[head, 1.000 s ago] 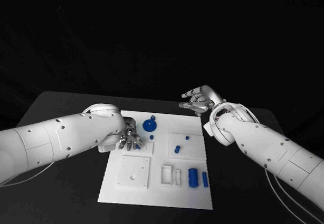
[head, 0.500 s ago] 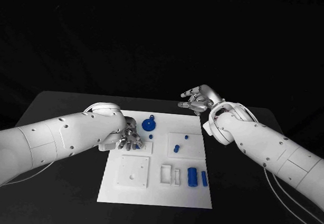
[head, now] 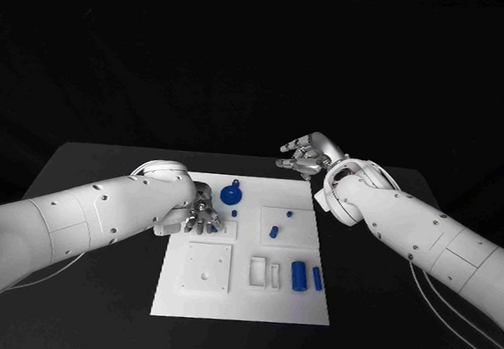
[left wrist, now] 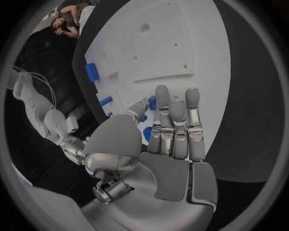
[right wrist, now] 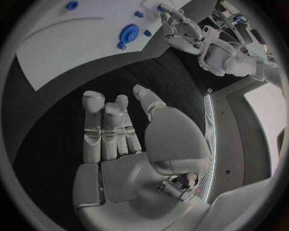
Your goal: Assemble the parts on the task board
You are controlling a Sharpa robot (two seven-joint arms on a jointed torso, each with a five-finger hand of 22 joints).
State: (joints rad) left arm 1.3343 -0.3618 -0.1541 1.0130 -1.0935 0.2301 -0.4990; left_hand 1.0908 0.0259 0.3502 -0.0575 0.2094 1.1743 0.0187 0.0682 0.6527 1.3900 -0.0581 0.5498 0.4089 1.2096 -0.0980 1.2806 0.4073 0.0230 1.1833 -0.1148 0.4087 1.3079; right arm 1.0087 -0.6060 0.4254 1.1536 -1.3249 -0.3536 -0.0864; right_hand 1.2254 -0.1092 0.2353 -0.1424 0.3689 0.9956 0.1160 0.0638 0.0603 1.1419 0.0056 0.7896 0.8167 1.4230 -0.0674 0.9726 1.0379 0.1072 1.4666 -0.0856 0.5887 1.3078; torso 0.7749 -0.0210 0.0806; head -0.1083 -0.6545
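The white task board (head: 241, 297) lies mid-table. My left hand (head: 201, 218) rests low over its far left part, and in the left wrist view a small blue part shows between the thumb and fingers (left wrist: 175, 120). A round blue part (head: 234, 194) lies just beyond that hand. Small blue pegs (head: 276, 230) lie mid-board, and two blue cylinders (head: 299, 275) lie at the near right. My right hand (head: 305, 156) hangs raised past the board's far right corner. Its fingers (right wrist: 105, 127) are bent and hold nothing. From the right wrist I see the board (right wrist: 72, 43), the round part (right wrist: 128, 32) and my left hand (right wrist: 180, 36).
White raised blocks (head: 209, 267) and two small white holders (head: 265, 272) stand on the near half of the board. Black table (head: 95, 210) surrounds the board on all sides. My two arms flank the board's far half.
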